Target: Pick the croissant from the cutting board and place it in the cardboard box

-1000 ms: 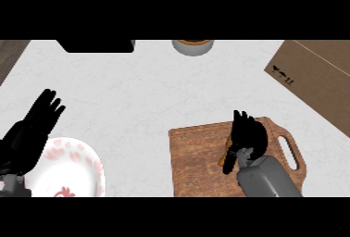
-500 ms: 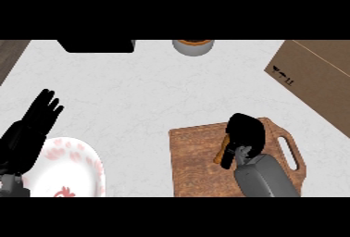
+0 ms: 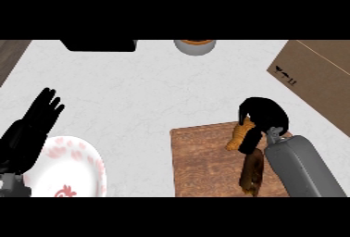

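Right robot hand [image 3: 263,115] curls around the croissant [image 3: 242,137] above the cutting board [image 3: 209,162] (left robot hand [image 3: 31,134] rests open).

white marbled counter [image 3: 150,92], dark wood strip [image 3: 12,51] at left

Floral plate [image 3: 68,171] lower left, grey bowl [image 3: 195,46] top centre, black object [image 3: 99,45] beside it

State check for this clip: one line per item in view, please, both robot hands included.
Croissant: lifted, pinched in the right robot hand over the board.
Right robot hand: curled round the croissant.
Left robot hand: open, resting at left edge.
Cutting board: flat on counter.
Cardboard box: at right edge, partly out of view.
Plate: on counter.
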